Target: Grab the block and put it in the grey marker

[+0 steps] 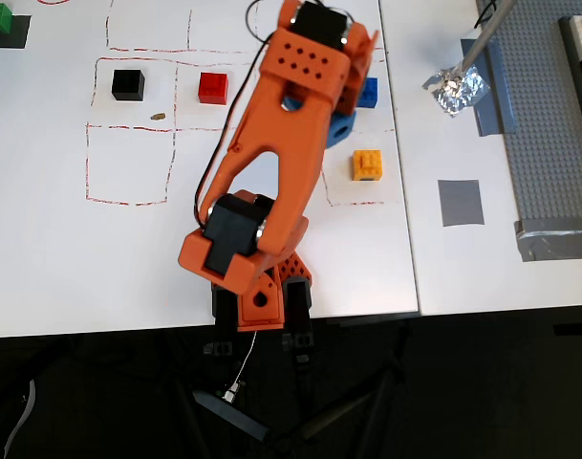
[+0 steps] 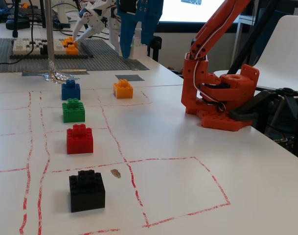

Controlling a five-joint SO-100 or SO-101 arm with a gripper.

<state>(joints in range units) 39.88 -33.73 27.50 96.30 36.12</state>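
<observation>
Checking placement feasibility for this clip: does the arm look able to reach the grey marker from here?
Probably yes. The pincer hangs raised, seemingly shut on the white block, and the grey marker lies bare; the orange brick sits beside it, not on it.

A white surface (image 2: 237,171) marked with red dashed lines fills the foreground. Beyond its right end stands a white chair (image 2: 286,44). Behind the surface a bright screen (image 2: 188,10) glows. Below its edge, the floor (image 1: 482,402) is dark.
</observation>
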